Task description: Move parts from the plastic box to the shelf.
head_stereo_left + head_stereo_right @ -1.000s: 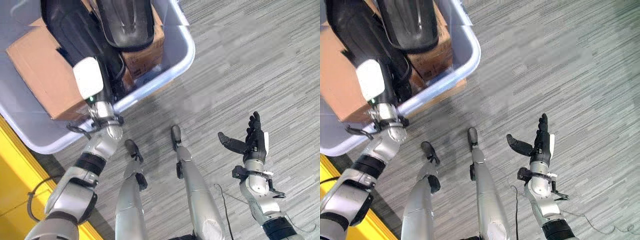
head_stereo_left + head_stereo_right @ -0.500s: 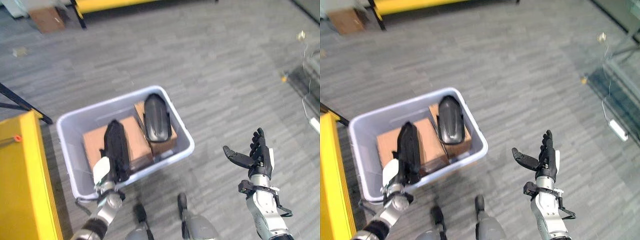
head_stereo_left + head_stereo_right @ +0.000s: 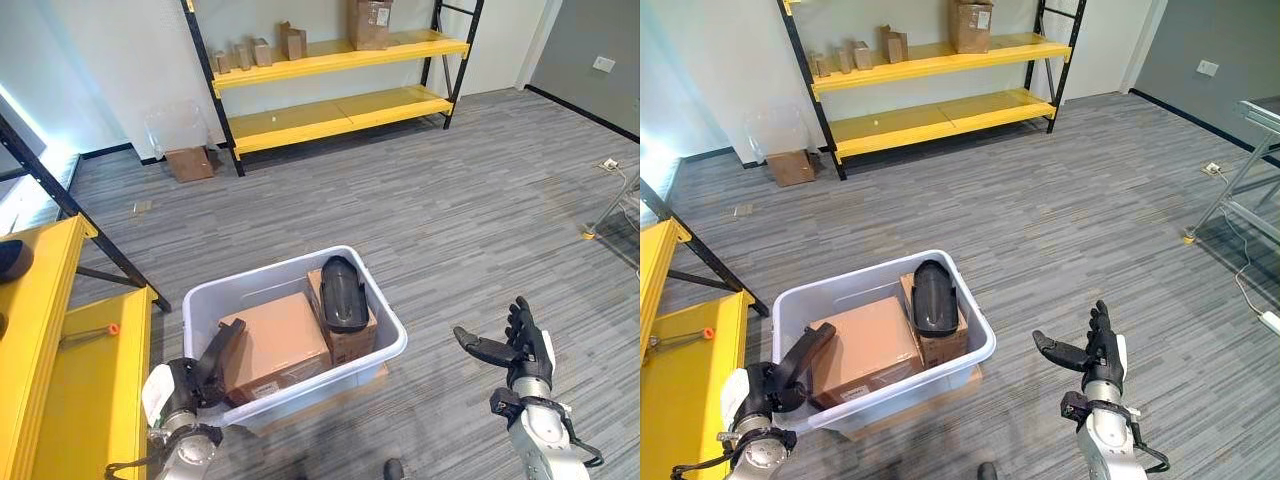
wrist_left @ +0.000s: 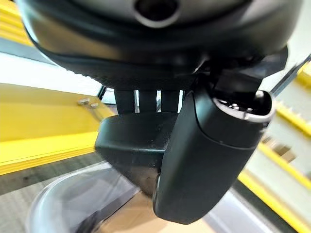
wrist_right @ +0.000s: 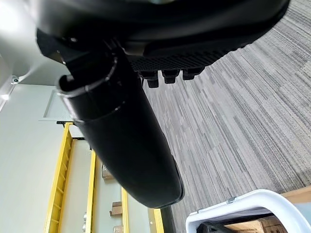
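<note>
Grey striped carpet floor (image 3: 440,200) spread wide, a yellow shelf (image 3: 330,60) at twelve o'clock. The plastic box (image 3: 390,330) sat centre, holding cardboard boxes (image 3: 275,345) and a black part (image 3: 343,292). My left hand (image 3: 185,385) gripped another black part (image 3: 222,350) at seven o'clock; my right hand (image 3: 515,350) hung spread, empty

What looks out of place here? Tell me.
Nothing looks spilled or damaged. The left hand grips a black part that juts up over the rim of the plastic box, half out. A second black part lies on the cardboard boxes inside.
</note>
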{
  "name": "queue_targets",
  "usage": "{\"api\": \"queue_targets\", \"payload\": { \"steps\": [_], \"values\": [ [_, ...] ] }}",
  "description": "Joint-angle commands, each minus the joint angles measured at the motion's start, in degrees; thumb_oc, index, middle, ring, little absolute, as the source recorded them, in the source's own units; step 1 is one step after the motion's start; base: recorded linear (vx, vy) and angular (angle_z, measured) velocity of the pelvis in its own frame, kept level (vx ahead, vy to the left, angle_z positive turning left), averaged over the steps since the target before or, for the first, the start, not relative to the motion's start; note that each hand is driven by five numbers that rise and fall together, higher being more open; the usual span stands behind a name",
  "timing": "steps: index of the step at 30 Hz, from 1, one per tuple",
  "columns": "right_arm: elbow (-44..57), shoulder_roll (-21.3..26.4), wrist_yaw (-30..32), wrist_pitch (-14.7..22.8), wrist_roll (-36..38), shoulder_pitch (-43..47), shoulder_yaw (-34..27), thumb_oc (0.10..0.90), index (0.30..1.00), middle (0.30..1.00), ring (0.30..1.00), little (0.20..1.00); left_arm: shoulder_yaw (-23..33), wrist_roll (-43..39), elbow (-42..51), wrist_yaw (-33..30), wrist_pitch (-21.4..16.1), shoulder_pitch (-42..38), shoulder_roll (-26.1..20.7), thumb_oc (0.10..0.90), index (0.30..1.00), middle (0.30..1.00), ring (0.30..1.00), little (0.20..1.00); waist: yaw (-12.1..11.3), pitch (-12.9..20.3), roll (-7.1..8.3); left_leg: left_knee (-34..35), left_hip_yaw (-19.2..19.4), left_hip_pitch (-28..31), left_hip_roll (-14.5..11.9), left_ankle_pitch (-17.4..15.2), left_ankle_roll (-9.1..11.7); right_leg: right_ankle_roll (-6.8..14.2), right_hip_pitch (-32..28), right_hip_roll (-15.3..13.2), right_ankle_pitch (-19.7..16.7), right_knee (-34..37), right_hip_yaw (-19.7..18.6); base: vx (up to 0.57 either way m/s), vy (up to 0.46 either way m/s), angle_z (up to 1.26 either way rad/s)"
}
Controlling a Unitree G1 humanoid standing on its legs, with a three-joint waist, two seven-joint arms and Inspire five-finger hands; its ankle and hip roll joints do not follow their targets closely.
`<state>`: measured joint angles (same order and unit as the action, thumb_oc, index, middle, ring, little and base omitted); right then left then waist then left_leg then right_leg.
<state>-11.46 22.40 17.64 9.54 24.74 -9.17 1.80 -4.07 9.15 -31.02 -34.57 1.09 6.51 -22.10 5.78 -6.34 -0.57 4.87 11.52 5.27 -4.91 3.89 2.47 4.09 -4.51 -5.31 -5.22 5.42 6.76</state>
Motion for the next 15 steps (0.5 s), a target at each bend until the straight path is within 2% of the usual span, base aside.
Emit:
{"api": "queue_targets", "payload": {
  "steps": [1, 9, 13, 15],
  "values": [
    [5.5, 1.7, -0.8, 3.7, -2.2, 4.9, -3.3, 0.9, 1.0, 1.0, 1.0, 1.0, 4.8, 0.2, 3.0, -2.8, -5.1, -5.4, -7.0, 0.4, 0.3, 0.3, 0.3, 0.3, -1.1, 2.2, 1.89, 0.1, -0.9, -0.3, -3.1, -3.6, 2.1, 2.7, -2.6, -3.0, 3.6, -0.6, 2.6, 0.0, 0.0, 0.0],
    [6.4, 1.6, -2.1, 3.2, -1.8, 4.5, -3.9, 0.9, 1.0, 1.0, 1.0, 1.0, 6.2, 1.7, 13.1, 0.0, -5.5, -5.1, -8.2, 0.4, 0.3, 0.3, 0.3, 0.3, -1.6, 2.3, 2.19, 0.1, -1.7, -0.3, -3.0, -4.0, 2.1, 2.7, -2.9, -3.0, 3.8, -0.4, 2.8, -0.02, -0.023, 0.02],
    [6.4, 1.6, -2.1, 3.2, -1.8, 4.5, -3.9, 0.9, 1.0, 1.0, 1.0, 1.0, 6.2, 1.7, 13.1, 0.0, -5.5, -5.1, -8.2, 0.4, 0.3, 0.3, 0.3, 0.3, -1.6, 2.3, 2.19, 0.1, -1.7, -0.3, -3.0, -4.0, 2.1, 2.7, -2.9, -3.0, 3.8, -0.4, 2.9, -0.02, -0.011, 0.03],
    [6.7, 1.2, -2.7, 3.0, -2.4, 4.8, -3.5, 0.9, 1.0, 1.0, 1.0, 1.0, 7.0, 2.1, 15.4, 0.7, -6.7, -4.7, -8.5, 0.4, 0.3, 0.3, 0.3, 0.3, -1.9, 2.5, 1.97, 0.1, -2.1, -0.3, -2.8, -4.0, 2.1, 2.8, -2.9, -3.0, 3.9, -0.4, 3.0, -0.06, -0.037, 0.0]
  ]
}}
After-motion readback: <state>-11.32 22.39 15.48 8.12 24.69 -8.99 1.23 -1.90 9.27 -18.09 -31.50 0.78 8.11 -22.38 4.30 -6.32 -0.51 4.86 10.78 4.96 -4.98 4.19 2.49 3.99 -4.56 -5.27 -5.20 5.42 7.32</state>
